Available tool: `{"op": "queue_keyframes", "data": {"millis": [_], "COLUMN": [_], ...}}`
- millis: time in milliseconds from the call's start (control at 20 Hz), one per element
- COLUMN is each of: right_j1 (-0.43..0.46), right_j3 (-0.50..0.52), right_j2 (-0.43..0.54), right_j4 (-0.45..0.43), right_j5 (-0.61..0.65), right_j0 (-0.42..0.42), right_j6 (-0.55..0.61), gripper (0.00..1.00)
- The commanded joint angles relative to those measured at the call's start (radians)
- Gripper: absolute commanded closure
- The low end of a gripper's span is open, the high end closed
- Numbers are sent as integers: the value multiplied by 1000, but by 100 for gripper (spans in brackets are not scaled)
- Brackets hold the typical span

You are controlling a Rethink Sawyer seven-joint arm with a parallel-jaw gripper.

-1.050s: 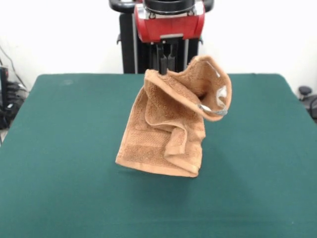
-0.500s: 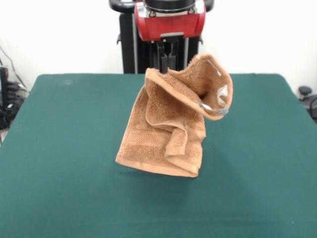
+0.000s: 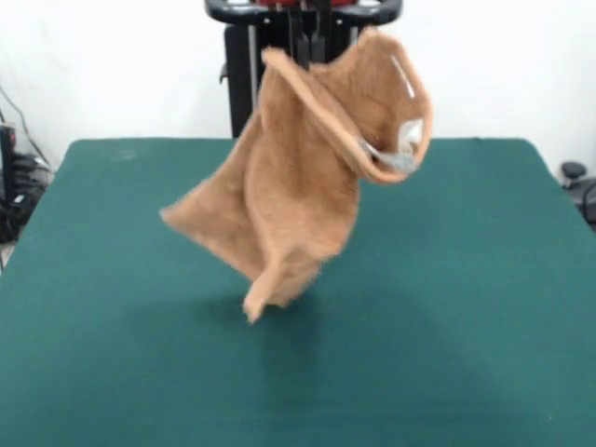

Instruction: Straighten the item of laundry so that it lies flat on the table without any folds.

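Towel: I had the small orange-brown terry towel (image 3: 289, 177) hanging clear of the table, over its middle, lower corner flared and blurred, apparently swinging.
Patch: a shiny, clear plastic-like patch (image 3: 407, 140) showed inside the curled upper fold.
Gripper: the black gripper (image 3: 308, 37) was clenched on the towel's top edge, I judged so that its weight would pull the folds open.
Table: the large dark green felt-topped table (image 3: 484, 307) lay below, the towel's shadow near its centre.
Stage: lifted, not yet laid flat.
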Motion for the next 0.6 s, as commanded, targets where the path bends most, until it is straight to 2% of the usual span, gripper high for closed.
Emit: {"op": "queue_keyframes", "data": {"millis": [50,350,600], "right_j1": [-116,-98,-74], "right_j3": [-75,-175,-162], "right_j2": [69,81,75], "right_j4": [31,40,51], "right_j5": [200,315,261], "right_j0": [32,38,46], "right_j6": [-54,-17,-1], "gripper": [100,100,100]}}
